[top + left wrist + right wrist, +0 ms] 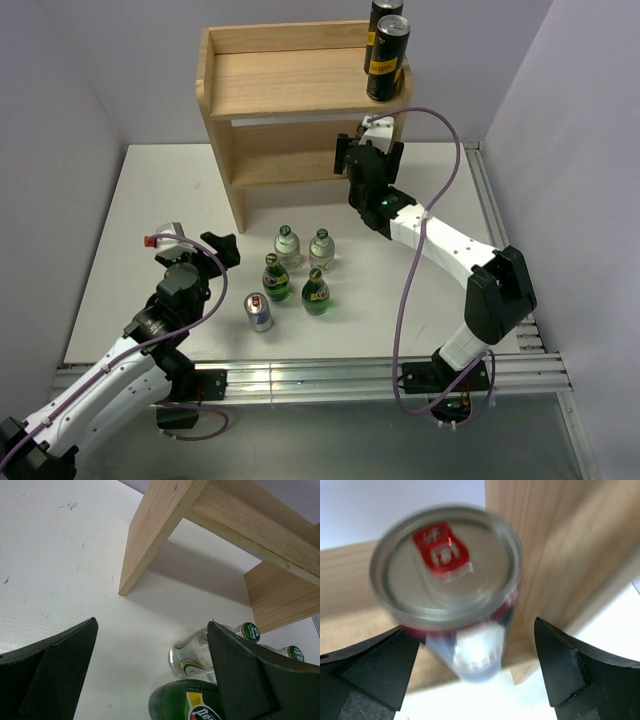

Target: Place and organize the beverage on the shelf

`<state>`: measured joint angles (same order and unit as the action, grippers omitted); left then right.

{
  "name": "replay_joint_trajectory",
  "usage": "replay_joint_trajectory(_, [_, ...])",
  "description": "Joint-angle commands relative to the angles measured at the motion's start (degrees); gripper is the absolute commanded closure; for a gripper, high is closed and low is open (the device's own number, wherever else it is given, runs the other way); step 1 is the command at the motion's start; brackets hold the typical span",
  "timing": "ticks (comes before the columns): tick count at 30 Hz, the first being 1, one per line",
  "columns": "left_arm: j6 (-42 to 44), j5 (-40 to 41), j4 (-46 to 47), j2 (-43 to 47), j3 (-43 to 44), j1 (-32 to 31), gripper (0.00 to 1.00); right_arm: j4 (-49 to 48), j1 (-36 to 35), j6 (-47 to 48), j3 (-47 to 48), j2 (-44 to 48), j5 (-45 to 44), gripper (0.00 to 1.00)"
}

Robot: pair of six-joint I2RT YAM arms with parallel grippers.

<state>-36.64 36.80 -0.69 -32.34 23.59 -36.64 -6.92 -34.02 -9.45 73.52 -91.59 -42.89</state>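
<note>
The light-wood shelf stands at the back, with two black cans on the right of its top tier. My right gripper is at the right end of the lower tier. In the right wrist view it is open around a blurred silver-blue can with a red tab, standing by the shelf's side panel. A second silver can, two clear bottles and two green bottles stand on the table. My left gripper is open and empty, left of the bottles.
The left wrist view shows my open left gripper, a green bottle and a clear bottle beside its right finger, and the shelf's left side panel ahead. White walls enclose the table; an aluminium rail runs along the front.
</note>
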Motion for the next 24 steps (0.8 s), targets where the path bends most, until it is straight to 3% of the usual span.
replay_joint_trajectory(1, [0.8,0.0,0.9,0.6,0.1,-0.3,0.02,-2.4,-1.0,-0.2,-2.2,5.9,-0.3,0.0])
replay_joint_trajectory(8, [0.7,0.3,0.9,0.9,0.1,-0.3,0.02,-1.5,-1.3,-0.6,-4.9,8.9,3.5,0.0])
replay_joint_trajectory(16, [0.8,0.6,0.9,0.6,0.3,-0.2,0.02,3.9,-4.7,-4.1,-10.3,16.0,0.3,0.0])
replay_joint_trajectory(24, [0.7,-0.5,0.9,-0.5,0.3,-0.3,0.02,13.6,-17.9,-12.4,-22.0,33.0,-5.7,0.0])
